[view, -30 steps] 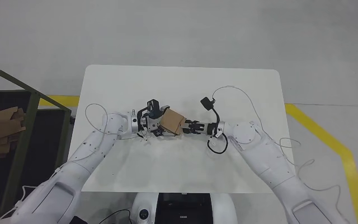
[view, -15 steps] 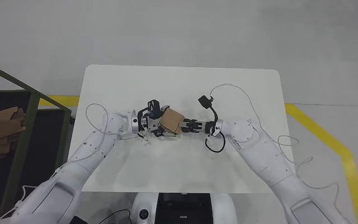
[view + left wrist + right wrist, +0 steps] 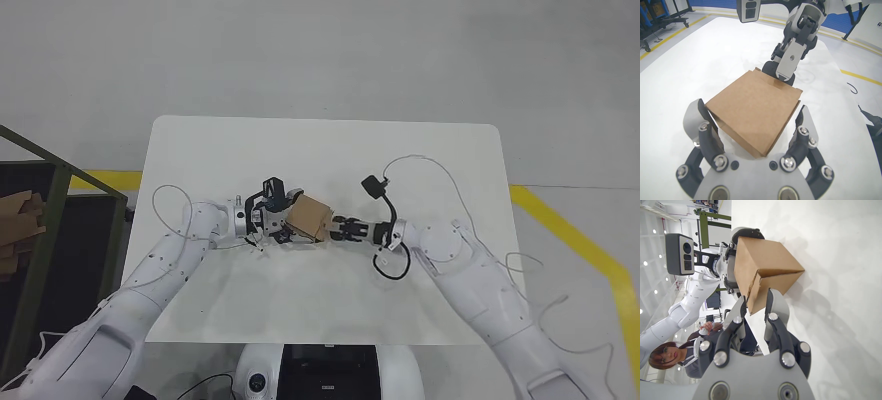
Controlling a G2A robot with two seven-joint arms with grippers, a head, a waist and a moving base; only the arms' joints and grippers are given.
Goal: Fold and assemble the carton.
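Observation:
A small brown carton (image 3: 309, 216) sits mid-table, between both arms. In the left wrist view the carton (image 3: 753, 111) is folded into a box shape. My left gripper (image 3: 751, 115) straddles its near end, and its fingers (image 3: 701, 111) are open around the carton's sides. My right gripper (image 3: 784, 74) is partly open at the carton's far edge, one finger on top and a black pad beneath. In the right wrist view the carton (image 3: 768, 264) shows an open seam at the corner. My right gripper (image 3: 756, 301) is closing on that corner flap. From above, the left gripper (image 3: 276, 222) and right gripper (image 3: 335, 228) flank the carton.
The white table (image 3: 200, 150) has bare surface all around the carton. Thin cables (image 3: 430, 165) loop over it near the right arm. A green rack (image 3: 50, 190) with flat cardboard (image 3: 15, 225) stands off the table's left side.
The right arm's wrist swung slightly toward the carton and back out again. The carton and the left arm have barely moved.

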